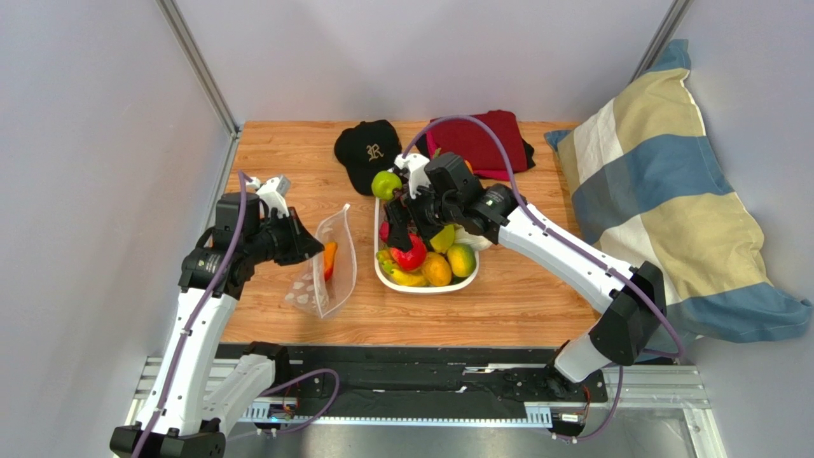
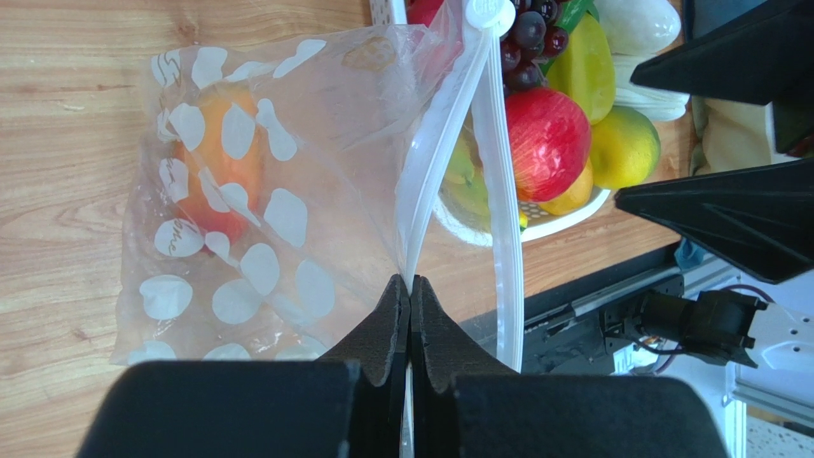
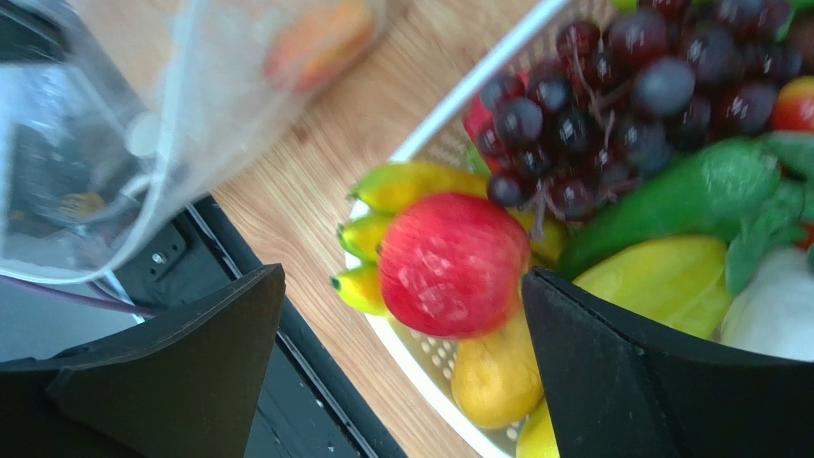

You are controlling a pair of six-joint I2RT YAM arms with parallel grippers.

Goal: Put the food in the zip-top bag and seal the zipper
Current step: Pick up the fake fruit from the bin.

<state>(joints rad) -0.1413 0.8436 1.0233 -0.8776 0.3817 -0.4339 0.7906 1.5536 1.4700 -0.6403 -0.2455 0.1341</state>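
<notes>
The zip-top bag (image 1: 323,279) lies left of the tray, its mouth lifted and held agape. My left gripper (image 2: 409,286) is shut on one side of its rim, by the zipper (image 2: 501,191). An orange piece of food (image 2: 218,162) lies inside the bag. The other food fills the white tray (image 1: 382,277): a red apple (image 3: 449,262), dark grapes (image 3: 611,86), bananas, yellow and green pieces. My right gripper (image 3: 396,286) hangs open over the tray, its fingers well above the red apple without gripping it. In the top view, a green apple (image 1: 386,184) shows beside the right gripper (image 1: 413,234).
A black cap (image 1: 368,148) and a dark red cloth (image 1: 482,138) lie at the back of the wooden table. A striped pillow (image 1: 659,191) leans at the right. The black rail (image 1: 411,367) runs along the near edge, close below the bag and tray.
</notes>
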